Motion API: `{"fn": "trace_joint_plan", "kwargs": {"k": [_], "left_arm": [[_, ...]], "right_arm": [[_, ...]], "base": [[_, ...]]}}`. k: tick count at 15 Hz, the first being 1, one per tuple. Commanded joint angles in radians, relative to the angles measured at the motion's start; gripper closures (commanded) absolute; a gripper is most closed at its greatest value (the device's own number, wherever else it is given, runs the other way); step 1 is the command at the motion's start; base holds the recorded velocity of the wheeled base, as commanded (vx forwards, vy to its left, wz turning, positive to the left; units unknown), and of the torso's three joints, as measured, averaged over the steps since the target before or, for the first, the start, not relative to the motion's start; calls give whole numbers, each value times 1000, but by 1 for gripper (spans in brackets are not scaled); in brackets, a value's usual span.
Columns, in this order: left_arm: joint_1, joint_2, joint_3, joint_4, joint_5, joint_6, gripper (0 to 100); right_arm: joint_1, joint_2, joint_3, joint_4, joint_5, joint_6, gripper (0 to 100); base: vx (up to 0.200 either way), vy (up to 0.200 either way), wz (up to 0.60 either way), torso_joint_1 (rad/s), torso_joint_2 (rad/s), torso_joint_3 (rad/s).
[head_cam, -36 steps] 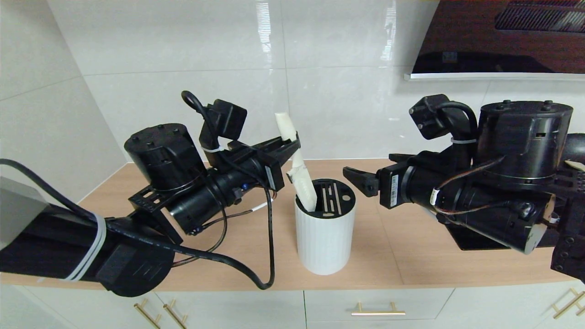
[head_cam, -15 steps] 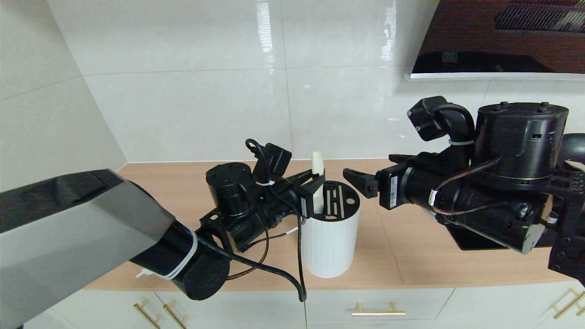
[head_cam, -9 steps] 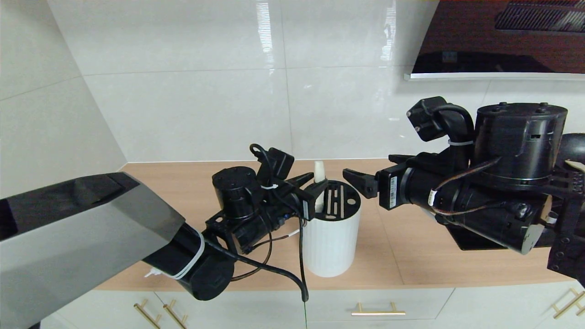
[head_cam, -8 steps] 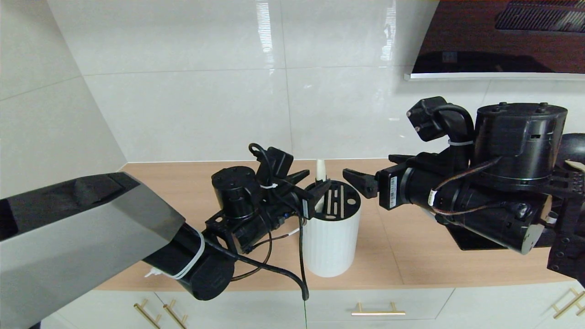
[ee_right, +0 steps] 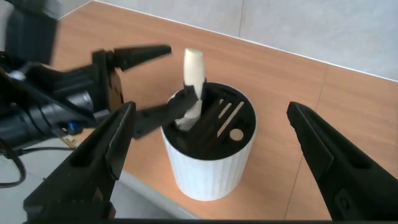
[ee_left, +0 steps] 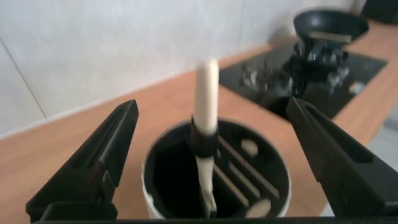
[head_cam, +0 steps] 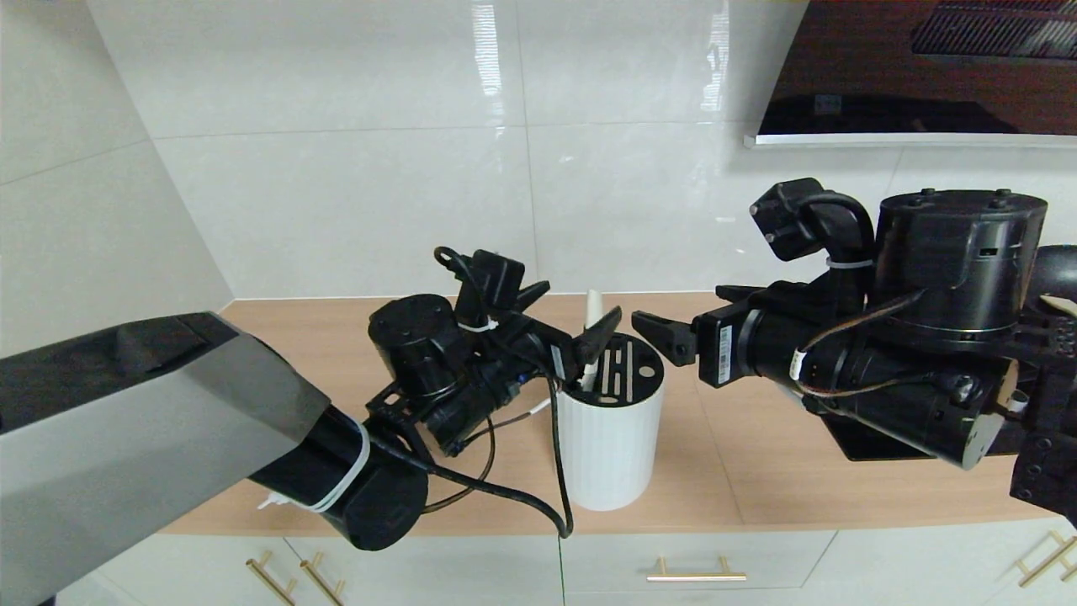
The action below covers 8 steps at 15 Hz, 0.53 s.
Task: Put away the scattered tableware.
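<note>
A white ribbed holder [head_cam: 604,446] with a black slotted top stands near the counter's front edge. A white-handled utensil [head_cam: 591,310] stands upright in one of its openings, handle up. My left gripper [head_cam: 572,311] is open, one finger on each side of the handle and clear of it. In the left wrist view the utensil handle [ee_left: 206,93] rises from the holder [ee_left: 155,180] between the spread fingers [ee_left: 93,168]. My right gripper [head_cam: 681,307] hangs open just right of the holder. The right wrist view looks down on the holder [ee_right: 208,165] and the utensil handle [ee_right: 194,70].
A black hob [head_cam: 867,442] lies on the wooden counter [head_cam: 740,471] at the right, with a dark pan [ee_left: 329,23] on it. A tiled wall is close behind, and a range hood [head_cam: 917,67] hangs top right. Drawers with gold handles [head_cam: 696,576] run below the counter edge.
My left gripper brought the utensil down into the holder, then opened and let it go. The handle now stands free. The right arm has stayed still.
</note>
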Motion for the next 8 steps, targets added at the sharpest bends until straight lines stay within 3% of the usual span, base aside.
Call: {"fn": "trace_joint_plan", "kwargs": {"k": [1,3,5,8], "left_arm": [[0,-191,9,-60,50,-17,0],[7,-319,51,-57,53,-17,0],[29,-453,140,-55,53,-16,0],[87,-677,353,-26,55,-16,0]], "right_arm": [[-5,-27,4,0,0,0,0],[-11,-54,27,0,-1,0,0],[-74,-141,95,0,0,2,0],[-274,-402,264,0,18,5,0]], "base": [[0,0,0,0,0,0],[0,0,0,0,0,0],[0,0,0,0,0,0],[0,0,0,0,0,0]]}}
